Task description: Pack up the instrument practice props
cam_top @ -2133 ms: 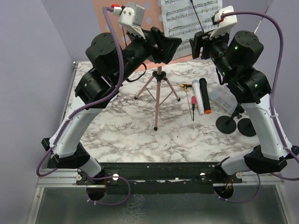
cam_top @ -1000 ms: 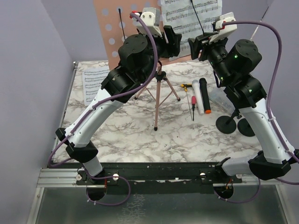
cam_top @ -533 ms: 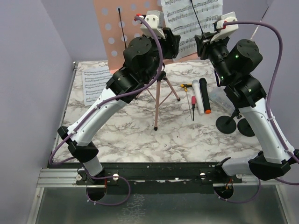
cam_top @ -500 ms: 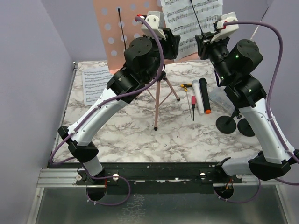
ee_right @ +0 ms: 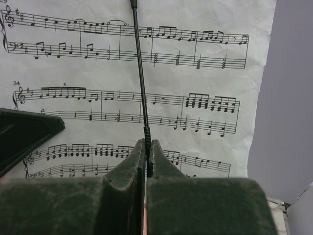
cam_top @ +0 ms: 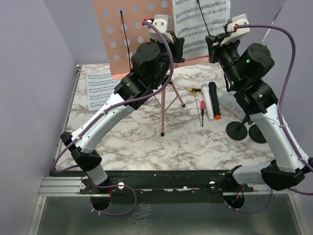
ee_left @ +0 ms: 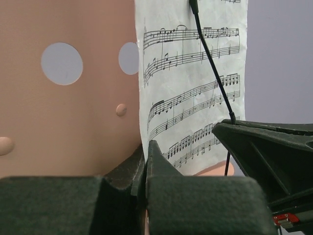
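1. Top external view: The pink music rest (cam_top: 132, 34) stands at 12 o'clock on the table (cam_top: 137, 142), with a sheet-music page (cam_top: 203, 24) on the right half of its board. The left hand (cam_top: 179, 50) meets the page's lower-left edge and the right hand (cam_top: 212, 46) meets the board's thin black wire arm. A loose page (cam_top: 98, 88) lies flat at 10 o'clock. The white microphone (cam_top: 206, 102) and black microphone (cam_top: 214, 100) lie touching at 2 o'clock. A screwdriver (cam_top: 201, 108) lies just beside them at their 9 o'clock, and a clear box (cam_top: 234, 102) at their 3 o'clock. Two round-based holders (cam_top: 237, 130) sit near 4 o'clock.
2. Left wrist view: The left hand is closed, its fingers pinching the sheet-music page near its lower-left corner. A sliver of pink shows between the pads. The right hand's dark finger sits at 4 o'clock.
3. Right wrist view: The right hand is closed on the thin black wire arm, over the page. The arm (ee_right: 141, 88) runs up toward 12 o'clock from the fingertips.
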